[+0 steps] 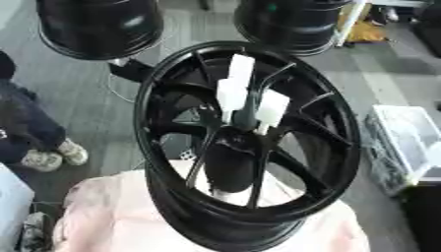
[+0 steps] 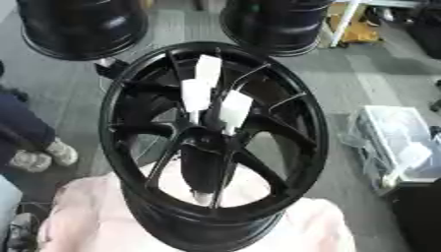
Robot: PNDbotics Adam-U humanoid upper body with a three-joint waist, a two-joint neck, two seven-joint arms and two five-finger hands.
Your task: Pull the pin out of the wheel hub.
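Three white pins, standing up out of the wheel hub (image 1: 237,140) at the middle of both views. Tallest pin (image 1: 242,69) at about twelve o'clock from the hub centre, a second pin (image 1: 231,93) just below it and partly overlapping it, a third pin (image 1: 272,107) toward one o'clock. Each topped by a blocky white head, with thin pale stems running down to the hub under the two lower ones. All three seated in the hub, none drawn clear.

Hub belonging to a glossy black wheel (image 2: 116,98), tilted up on its edge with the open face toward the camera and dark spokes fanning out to the rim. Lower rim resting on a pale pink cloth (image 1: 112,216) at six o'clock.

Left hand and right hand outside both views, so cannot tell whether open or closed.

Farther out, at eleven o'clock, another black wheel (image 1: 99,27) on the grey floor (image 1: 86,88); at one o'clock, a third black wheel (image 1: 293,22). At three o'clock, a clear plastic crate (image 2: 392,142). At nine o'clock, a person's dark trouser leg and light shoe (image 1: 73,151), apart from the wheel.
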